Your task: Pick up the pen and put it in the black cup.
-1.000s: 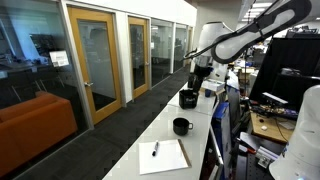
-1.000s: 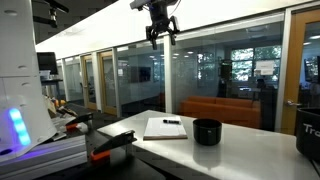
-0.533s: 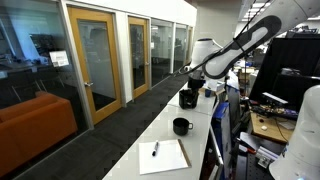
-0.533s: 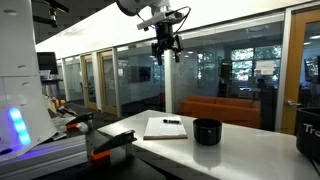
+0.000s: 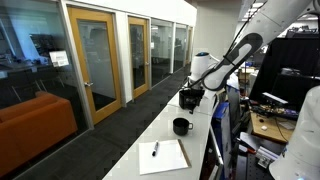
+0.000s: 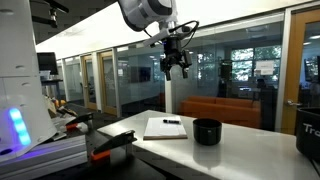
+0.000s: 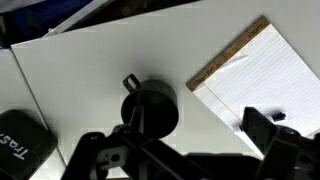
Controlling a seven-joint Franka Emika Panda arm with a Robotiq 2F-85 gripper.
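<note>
The pen [image 5: 155,150] lies on the white paper sheet [image 5: 165,157] at the near end of the long white table; it also shows in an exterior view [image 6: 172,121]. The small black cup [image 5: 181,126] stands on the table just beyond the sheet and shows in the other views too [image 6: 207,131] [image 7: 150,108], its handle pointing to the upper left in the wrist view. My gripper [image 5: 192,92] [image 6: 177,72] hangs open and empty high above the table. In the wrist view the gripper [image 7: 175,142] frames the cup, and the right finger [image 7: 265,130] hides most of the pen.
A taller black container [image 5: 188,98] [image 7: 20,135] stands further along the table behind the cup. Cluttered benches stand beside the table [image 5: 268,120] [image 6: 90,145]. The paper sheet [image 7: 262,80] lies close to the table edge.
The arm has come down and shifted only a little sideways. The gripper stays open and empty.
</note>
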